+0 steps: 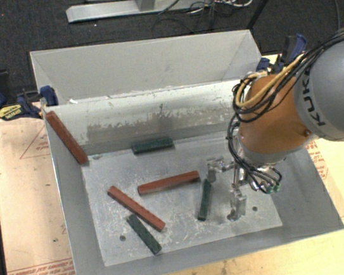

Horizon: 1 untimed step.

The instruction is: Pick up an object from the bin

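Seen from above, your hand (pixel 224 193) hangs low in the right half of the grey metal bin (pixel 155 113), fingers spread wide, holding nothing. A short dark green bar (pixel 203 201) lies tilted just left of it, below a long red-brown bar (pixel 168 183). Centre over the green bar and straddle its narrow width before closing.

A dark green bar (pixel 204 200) lies flat on the bin (pixel 267 215) floor, right of centre. Its upper end is just below the right end of a red bar (pixel 168 183).
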{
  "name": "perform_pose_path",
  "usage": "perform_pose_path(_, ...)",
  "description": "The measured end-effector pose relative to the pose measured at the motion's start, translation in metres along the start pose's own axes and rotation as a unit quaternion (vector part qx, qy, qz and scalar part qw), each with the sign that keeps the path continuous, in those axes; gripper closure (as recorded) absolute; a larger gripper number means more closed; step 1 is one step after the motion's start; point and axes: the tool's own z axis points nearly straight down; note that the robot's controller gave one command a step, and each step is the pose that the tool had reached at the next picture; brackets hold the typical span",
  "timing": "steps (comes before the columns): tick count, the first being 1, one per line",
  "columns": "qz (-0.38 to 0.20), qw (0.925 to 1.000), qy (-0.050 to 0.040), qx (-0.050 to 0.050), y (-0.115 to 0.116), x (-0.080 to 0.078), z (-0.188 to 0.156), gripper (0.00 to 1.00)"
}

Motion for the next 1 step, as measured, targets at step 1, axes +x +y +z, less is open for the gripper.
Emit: perform_pose_path(1,-0.149,0.9888,0.0012,0.0,0.0194,-0.0301,0.0251,0.0)
